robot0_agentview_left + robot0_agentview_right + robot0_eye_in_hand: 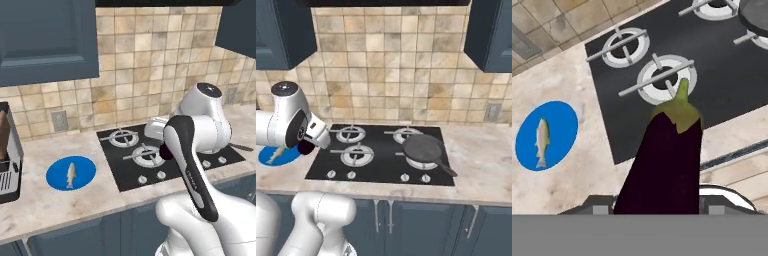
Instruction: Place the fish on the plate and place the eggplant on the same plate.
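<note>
writing: none readable anywhere; stove knobs and outlets blank at this resolution
fish (71, 175): one, lying flat on the plate, roughly centred, head toward the backsplash
plate (55, 176): one, blue, on the counter (75, 200) left of the stove, near the counter's front half
eggplant (664, 165): one, dark purple with green cap and stem, held up in the air over the stove's front-left corner, stem pointing away from the hand; well apart from the plate
gripper (657, 210): jaws clamped on the eggplant's fat end, fingertips mostly hidden by it in the hand view
stove (165, 150): one black cooktop, four burners, four front knobs counted in the right base view
frying pan (423, 149): one, dark, on the front-right burner, handle pointing toward the counter's front right
outlets: two on the tiled wall, one left of the stove (59, 120), one right of it (492, 112)
cabinets: dark blue, above and below the counter
appliance (7, 155): one, grey, at the counter's far left, type unclear
</note>
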Controlling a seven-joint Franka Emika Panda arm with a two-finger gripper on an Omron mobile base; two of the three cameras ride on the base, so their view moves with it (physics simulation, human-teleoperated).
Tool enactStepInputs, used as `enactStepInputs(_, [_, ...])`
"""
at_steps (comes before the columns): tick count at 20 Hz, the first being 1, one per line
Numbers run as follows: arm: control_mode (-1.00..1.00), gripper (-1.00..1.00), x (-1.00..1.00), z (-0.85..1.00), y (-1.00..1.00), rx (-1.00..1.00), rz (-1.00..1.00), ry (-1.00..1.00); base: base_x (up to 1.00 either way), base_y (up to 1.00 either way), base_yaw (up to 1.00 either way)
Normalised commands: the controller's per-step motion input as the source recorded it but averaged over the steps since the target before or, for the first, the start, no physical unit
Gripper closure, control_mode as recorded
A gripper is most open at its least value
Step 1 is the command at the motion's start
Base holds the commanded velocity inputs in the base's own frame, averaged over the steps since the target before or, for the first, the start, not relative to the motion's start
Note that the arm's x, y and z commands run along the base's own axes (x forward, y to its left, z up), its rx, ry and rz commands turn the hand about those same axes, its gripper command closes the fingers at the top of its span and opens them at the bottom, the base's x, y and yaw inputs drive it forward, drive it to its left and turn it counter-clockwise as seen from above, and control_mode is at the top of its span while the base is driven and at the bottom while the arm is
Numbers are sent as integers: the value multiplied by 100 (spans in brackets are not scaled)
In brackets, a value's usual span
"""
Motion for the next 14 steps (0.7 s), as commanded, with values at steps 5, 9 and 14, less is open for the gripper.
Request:
enactStepInputs(5, [100, 100, 0, 0, 0, 0, 0, 0, 4, 80, -25])
enactStepInputs(9, [100, 100, 0, 0, 0, 0, 0, 0, 0, 23, -10])
enactStepInputs(14, [100, 100, 0, 0, 0, 0, 0, 0, 0, 0, 0])
